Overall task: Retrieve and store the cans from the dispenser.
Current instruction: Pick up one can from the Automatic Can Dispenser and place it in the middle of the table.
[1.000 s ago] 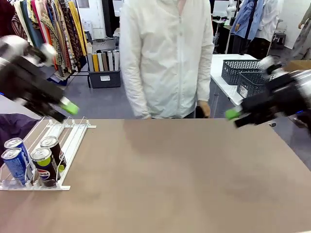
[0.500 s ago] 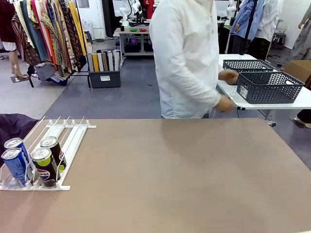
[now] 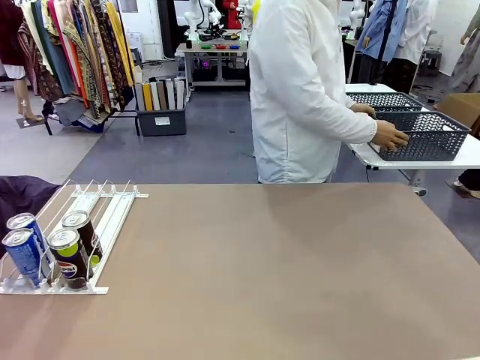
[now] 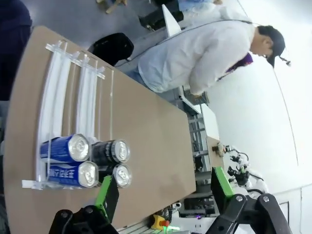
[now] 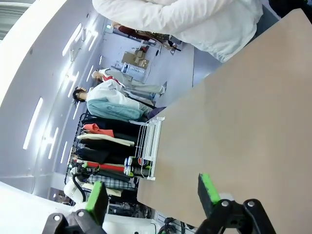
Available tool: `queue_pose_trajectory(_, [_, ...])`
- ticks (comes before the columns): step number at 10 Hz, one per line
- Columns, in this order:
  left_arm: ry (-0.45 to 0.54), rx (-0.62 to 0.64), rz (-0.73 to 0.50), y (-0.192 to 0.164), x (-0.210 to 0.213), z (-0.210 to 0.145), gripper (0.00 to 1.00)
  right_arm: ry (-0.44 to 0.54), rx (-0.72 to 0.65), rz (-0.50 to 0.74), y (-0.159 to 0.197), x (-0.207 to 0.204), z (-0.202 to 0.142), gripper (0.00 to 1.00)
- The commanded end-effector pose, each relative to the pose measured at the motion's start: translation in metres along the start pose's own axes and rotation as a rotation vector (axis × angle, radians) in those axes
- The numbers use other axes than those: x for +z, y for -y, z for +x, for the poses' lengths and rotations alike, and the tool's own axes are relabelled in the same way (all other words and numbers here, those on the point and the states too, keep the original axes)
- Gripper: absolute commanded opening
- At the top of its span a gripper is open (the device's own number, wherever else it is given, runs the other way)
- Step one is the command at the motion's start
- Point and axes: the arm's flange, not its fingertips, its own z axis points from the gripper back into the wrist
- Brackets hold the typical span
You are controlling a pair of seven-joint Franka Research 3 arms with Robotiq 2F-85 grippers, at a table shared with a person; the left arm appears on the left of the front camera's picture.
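While the person (image 3: pixel 300 90) in a white jacket stands at the far side, turned toward picture right, the brown table (image 3: pixel 300 285) takes up the lower half of the front view. The person's hand (image 3: pixel 390 136) is on the rim of a dark grey lattice basket (image 3: pixel 427 139), which sits on a white side table (image 3: pixel 469 157) behind the brown one; a second lattice basket (image 3: pixel 375 99) is just behind the first.

The dispenser (image 3: pixel 112 210) lies at the table's far left corner, its lanes sloping down toward the robot's side, with the white front stopper at the low end. All four cans stand at that low end, by the stopper:
- two blue cans (image 3: pixel 22 251) one behind the other in one lane
- two black Pepsi cans (image 3: pixel 69 259) in the lane just to their right, touching or nearly touching the blue ones

Left gripper (image 4: pixel 165 189) – jaws wide apart, nothing between them, high above the table, looking down on the dispenser and the silver can tops. Right gripper (image 5: pixel 152 194) – jaws also wide apart, nothing held, above the table, with the dispenser small and well away from it.
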Motion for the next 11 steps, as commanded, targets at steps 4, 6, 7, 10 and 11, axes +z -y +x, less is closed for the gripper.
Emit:
queue_pose_trajectory(4, [-0.003, -0.016, -0.033, 0.006, 0.003, 0.001, 1.00, 0.008, 0.018, 0.013, -0.007, 0.003, 0.003, 1.00])
queue_pose_trajectory(6, [-0.054, -0.044, 0.077, 0.012, -0.001, 0.002, 1.00, 0.008, 0.018, 0.013, -0.007, 0.003, 0.003, 1.00])
queue_pose_trajectory(7, [-0.179, -0.080, 0.261, 0.026, -0.012, -0.001, 1.00, 0.008, 0.018, 0.013, -0.007, 0.003, 0.003, 1.00])
queue_pose_trajectory(10, [-0.408, -0.187, 0.791, 0.071, -0.064, -0.035, 1.00, 0.008, 0.018, 0.013, -0.007, 0.003, 0.003, 1.00])
queue_pose_trajectory(11, [-0.463, -0.257, 0.916, 0.081, -0.086, -0.043, 1.00, 0.008, 0.018, 0.013, -0.007, 0.003, 0.003, 1.00])
